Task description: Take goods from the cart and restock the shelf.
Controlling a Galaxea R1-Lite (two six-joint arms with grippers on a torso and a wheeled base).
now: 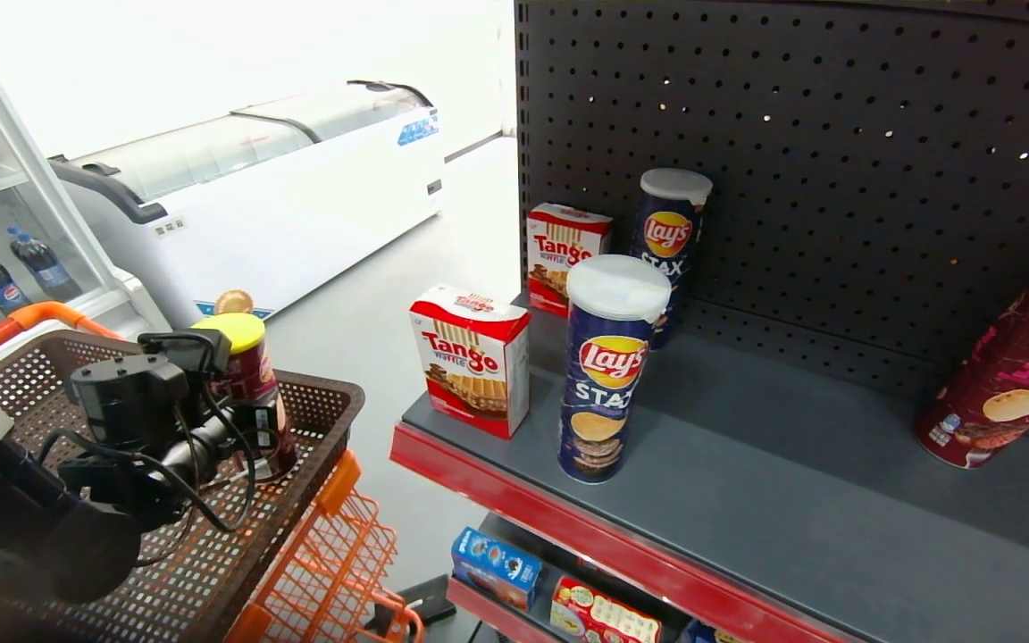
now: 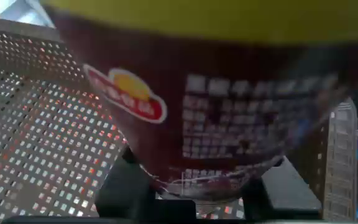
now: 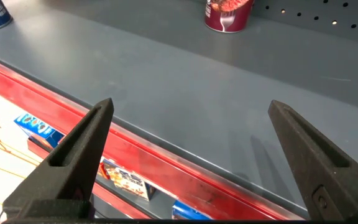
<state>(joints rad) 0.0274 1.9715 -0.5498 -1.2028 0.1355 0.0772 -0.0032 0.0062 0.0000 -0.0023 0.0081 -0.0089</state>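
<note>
The dark red cylindrical chip can with a yellow lid [image 1: 248,379] stands upright inside the brown plastic mesh basket [image 1: 322,406] on top of the orange cart. The left gripper [image 2: 204,196] has it: its two black fingers [image 2: 124,190] are closed on the lower part of the can, one on each side. I cannot tell if the bottom of the can touches the basket floor or is already a little above it.

The right gripper [image 3: 191,155] hovers over the front part of the grey shelf board with the red front edge [image 1: 747,482], with its fingers wide open and holding nothing.

On this shelf stand two blue chip cans with white lids, one near the front [image 1: 608,375] and one at the back [image 1: 671,241], and beside them two red and white wafer boxes [image 1: 472,357] [image 1: 564,254]. At the far right, another dark red can [image 1: 1010,375] leans against the black perforated back panel [image 1: 836,134].

In my judgement the step in hand is the taking of the can out of the cart. The next move calls for lifting it above the basket wall, carrying it to the shelf, and setting it upright on the free grey area between the front blue can and the leaning can, without hitting the wafer box near the edge.
</note>
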